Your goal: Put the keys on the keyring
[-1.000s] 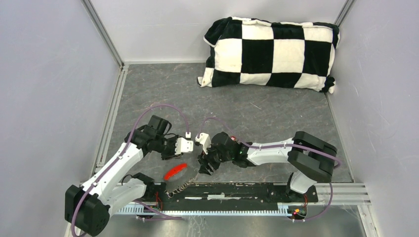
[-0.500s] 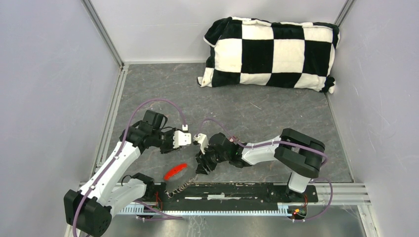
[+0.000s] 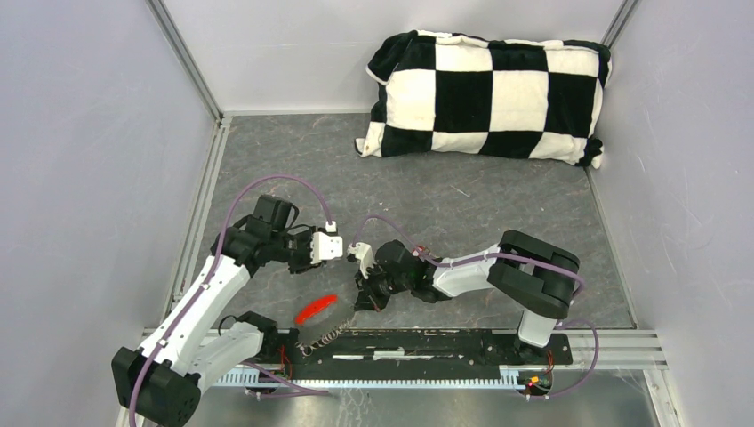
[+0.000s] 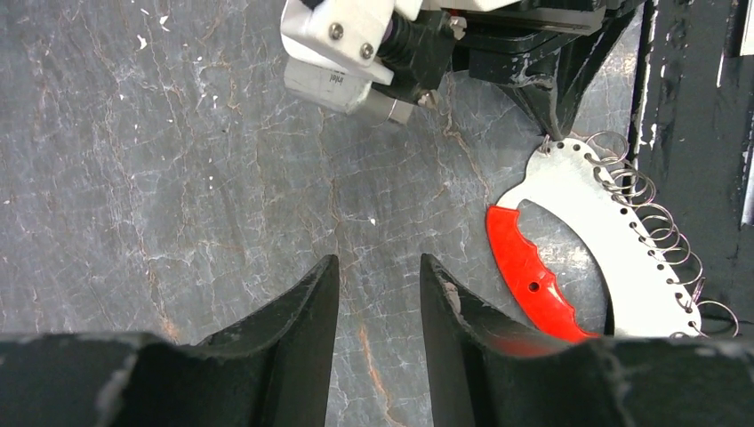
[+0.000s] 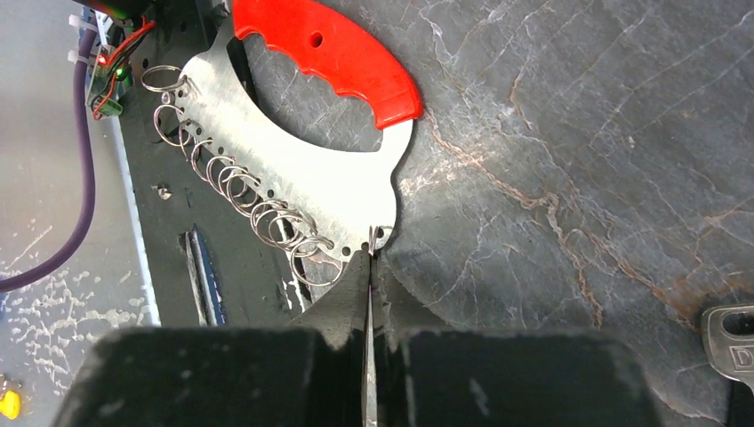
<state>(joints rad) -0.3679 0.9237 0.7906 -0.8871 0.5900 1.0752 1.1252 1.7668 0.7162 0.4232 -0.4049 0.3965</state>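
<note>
The keyring (image 5: 293, 169) lies flat at the near edge of the table (image 5: 578, 133). It is a curved metal plate with a red handle (image 5: 329, 53) and a row of thin wire rings (image 5: 267, 213) along 1 edge. Part of it rests on the black rail (image 5: 160, 258) by the arm bases.

The right gripper (image 5: 369, 267) has its 2 fingers pressed tight together. Their tips sit right at 1 small ring (image 5: 380, 235) on the pointed corner of the plate. They may be pinching that ring, but I cannot tell for sure. The left gripper (image 4: 378, 298) hangs over bare table just beside the keyring. Its 2 fingers are apart, with nothing between them.

1 key (image 5: 729, 342) shows at the edge of the right wrist view. It lies flat on the table, apart from the keyring. I cannot see the other key. No key looks to be on a ring yet.

What could go wrong? The small ring is very thin, so the tips could slip off it. The plate lies loose, so a pull could drag the whole keyring along or catch it on the rail. The key lies flat, so fingers could scrape the table and push it away. The ring is tiny too, so a little wobble could make the key miss it.
</note>
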